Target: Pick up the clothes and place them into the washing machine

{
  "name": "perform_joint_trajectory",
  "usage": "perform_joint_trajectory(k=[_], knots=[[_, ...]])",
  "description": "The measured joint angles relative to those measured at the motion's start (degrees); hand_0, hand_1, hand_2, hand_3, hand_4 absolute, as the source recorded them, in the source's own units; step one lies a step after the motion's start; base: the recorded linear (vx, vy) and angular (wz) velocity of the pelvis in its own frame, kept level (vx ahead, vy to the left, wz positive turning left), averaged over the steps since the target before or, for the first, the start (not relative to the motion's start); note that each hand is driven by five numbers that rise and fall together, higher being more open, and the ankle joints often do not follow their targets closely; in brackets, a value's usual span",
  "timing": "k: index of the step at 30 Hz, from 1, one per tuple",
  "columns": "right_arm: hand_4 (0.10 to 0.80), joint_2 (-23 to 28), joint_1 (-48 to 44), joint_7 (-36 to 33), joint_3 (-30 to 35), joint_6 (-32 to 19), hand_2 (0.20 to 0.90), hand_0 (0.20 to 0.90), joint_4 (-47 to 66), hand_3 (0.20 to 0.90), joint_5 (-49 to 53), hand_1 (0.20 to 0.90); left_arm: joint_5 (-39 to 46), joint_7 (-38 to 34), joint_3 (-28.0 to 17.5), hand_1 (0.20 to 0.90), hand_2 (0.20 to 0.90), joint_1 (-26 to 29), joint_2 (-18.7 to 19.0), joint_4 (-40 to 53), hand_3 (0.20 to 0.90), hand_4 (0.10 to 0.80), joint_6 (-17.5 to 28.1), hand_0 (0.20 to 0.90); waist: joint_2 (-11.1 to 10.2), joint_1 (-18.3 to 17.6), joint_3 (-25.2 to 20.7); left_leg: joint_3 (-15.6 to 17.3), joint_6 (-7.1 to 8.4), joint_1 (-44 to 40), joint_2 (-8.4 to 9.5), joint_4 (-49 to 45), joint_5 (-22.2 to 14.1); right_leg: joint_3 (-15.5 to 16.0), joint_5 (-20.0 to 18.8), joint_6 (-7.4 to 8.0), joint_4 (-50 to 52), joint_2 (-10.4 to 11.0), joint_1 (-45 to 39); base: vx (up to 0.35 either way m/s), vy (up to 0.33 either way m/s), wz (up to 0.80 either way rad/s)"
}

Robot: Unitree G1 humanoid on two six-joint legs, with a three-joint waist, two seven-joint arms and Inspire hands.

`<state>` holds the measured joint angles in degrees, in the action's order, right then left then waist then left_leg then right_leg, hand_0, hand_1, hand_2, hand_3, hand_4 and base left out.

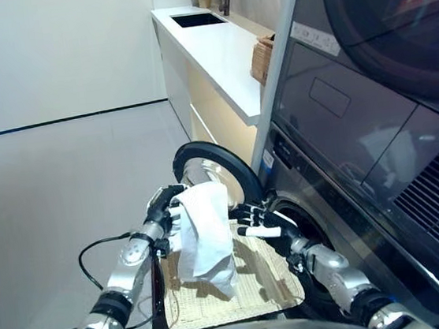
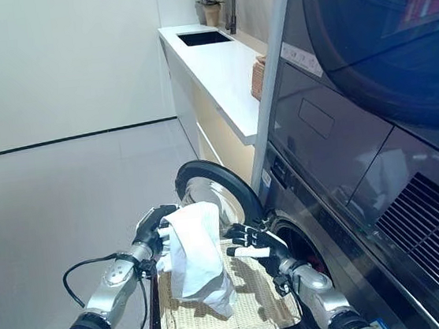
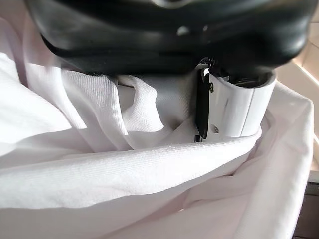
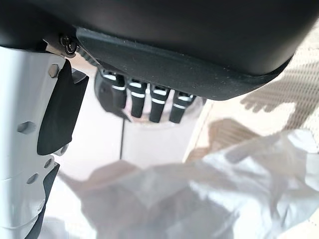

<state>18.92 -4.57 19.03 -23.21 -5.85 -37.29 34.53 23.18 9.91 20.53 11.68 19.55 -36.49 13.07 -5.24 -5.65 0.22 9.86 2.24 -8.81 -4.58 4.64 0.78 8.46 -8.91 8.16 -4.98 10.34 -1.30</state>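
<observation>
Beside the open round door (image 1: pixel 219 171) of the washing machine (image 1: pixel 345 222), the left hand (image 1: pixel 163 205) holds a white cloth (image 1: pixel 204 238) up in the air, its fingers and white-covered thumb (image 3: pixel 239 107) curled into the bunched fabric, as the left wrist view shows from close by. The cloth hangs down in loose folds from that hand, its lower end dangling over a pale woven mat (image 1: pixel 258 295) that lies in front of the machine; whether the tip touches the mat cannot be told. The right hand (image 1: pixel 256 221) is just beside the cloth on the machine's side, near the drum opening, with its fingers (image 4: pixel 149 102) spread and nearly straight, holding nothing and not touching the fabric. Farther back, a long white bench (image 1: pixel 218 49) runs along the wall with a dark sink (image 1: pixel 197 19) set into its far end and a woven basket (image 1: pixel 264 60) at its near end, next to the machine.
</observation>
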Motion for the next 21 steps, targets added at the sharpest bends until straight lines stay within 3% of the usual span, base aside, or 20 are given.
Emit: perform_joint_trajectory(k=[21], knots=[[0.8,-0.15,-0.12,1.21,-3.43,0.96,0.9,0.9,2.82,0.9,2.04,0.9,1.42,0.22,0.49,0.2,0.2,2.81,-1.34,0.03,0.2,0.3,0.04,0.2,-0.65,-1.08,0.24,0.1,0.02,0.09,-0.08,-0.02,-0.02,0.01,0.09,-0.08,-0.02,0.1,0.17,0.0,0.0,0.0]])
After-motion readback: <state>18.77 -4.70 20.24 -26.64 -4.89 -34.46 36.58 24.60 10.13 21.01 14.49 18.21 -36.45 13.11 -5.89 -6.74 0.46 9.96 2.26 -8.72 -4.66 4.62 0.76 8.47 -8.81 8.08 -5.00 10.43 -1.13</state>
